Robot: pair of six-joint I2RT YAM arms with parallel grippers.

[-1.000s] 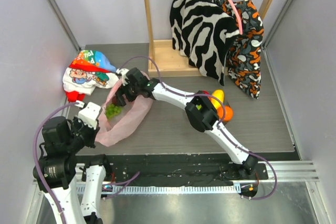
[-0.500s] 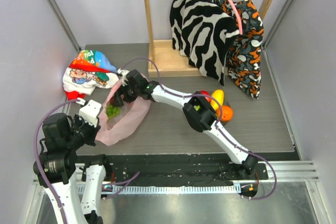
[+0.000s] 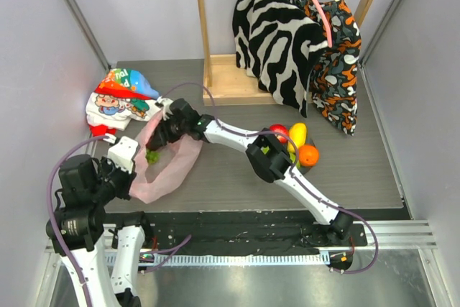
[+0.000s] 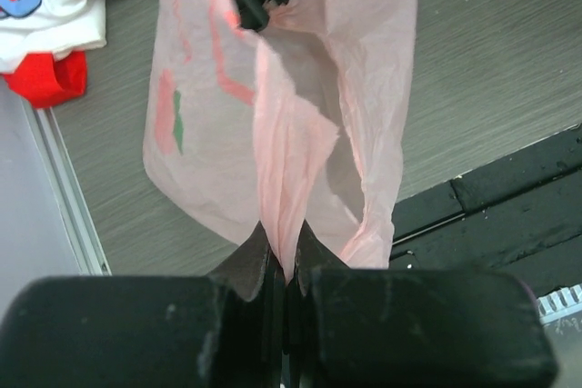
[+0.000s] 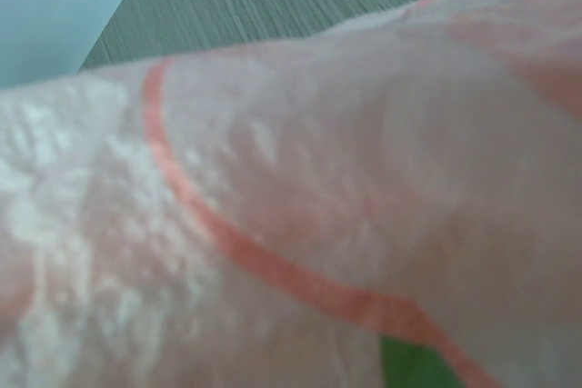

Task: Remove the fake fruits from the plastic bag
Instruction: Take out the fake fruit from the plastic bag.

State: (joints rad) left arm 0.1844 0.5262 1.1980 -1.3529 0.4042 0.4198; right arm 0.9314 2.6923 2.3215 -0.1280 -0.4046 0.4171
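At the left of the table [image 3: 223, 170], your pink plastic bag [image 3: 176, 167] lies slumped and crinkled, stretched between the two grippers. One green fruit [image 3: 152, 154] shows in the bag's opening, inside the plastic. In the right wrist view you get only a sliver of green printed on the pink film, which fills nearly that whole view. Several fruits are already out, well to the right of the bag: a red apple [image 3: 279, 131], a yellow piece [image 3: 297, 134], an orange [image 3: 308, 154] and some green ones. They are bunched close together beside the right arm's elbow.

Your left gripper [image 4: 284, 265] has its fingers pressed together on a fold of the bag's near edge, and the film rises from that pinch in a ridge. Your right gripper [image 3: 164, 133] is at the bag's far end, reaching into the opening. Its fingers are partly covered by the plastic, but they are about half open.

Just beyond the bag, against the left wall, sits a cartoon-printed bag [image 3: 118, 98]. A wooden rack [image 3: 226, 84] stands at the back of the table, with a zebra-striped cloth [image 3: 277, 34] hanging from it.
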